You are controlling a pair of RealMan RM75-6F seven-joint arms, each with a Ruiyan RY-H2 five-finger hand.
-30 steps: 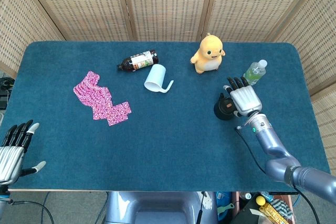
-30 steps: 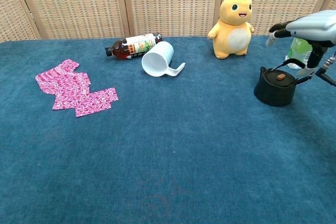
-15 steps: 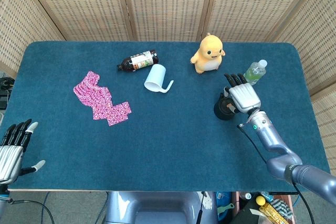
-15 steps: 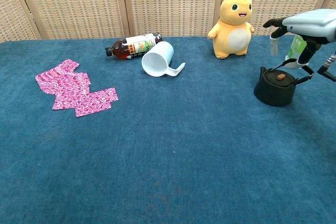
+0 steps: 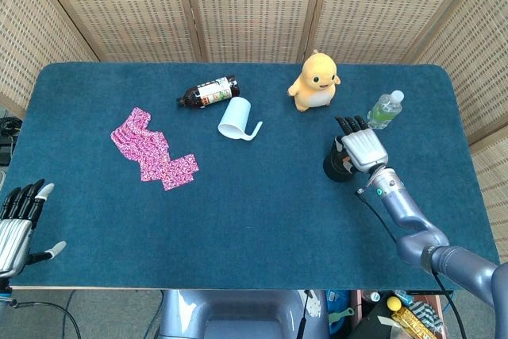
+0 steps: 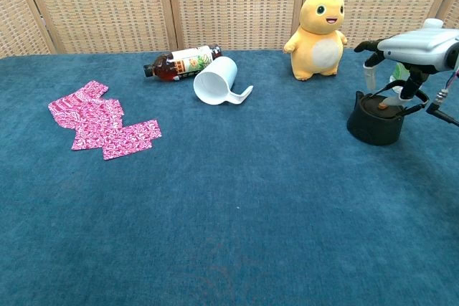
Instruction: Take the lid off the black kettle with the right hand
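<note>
The black kettle stands on the right side of the blue table, its lid with a small brown knob in place on top. My right hand hovers directly above it, palm down. Its fingers hang down to the lid and handle, apart, and no grip on the lid shows. In the head view the hand covers most of the kettle. My left hand hangs open above the table's near left corner, holding nothing.
A yellow plush toy and a water bottle stand just behind the kettle. A white cup and a brown bottle lie mid-table. A pink cloth lies left.
My right hand has shifted left and lowered over the kettle, its fingers coming down to the lid. The left hand has stayed in place.
</note>
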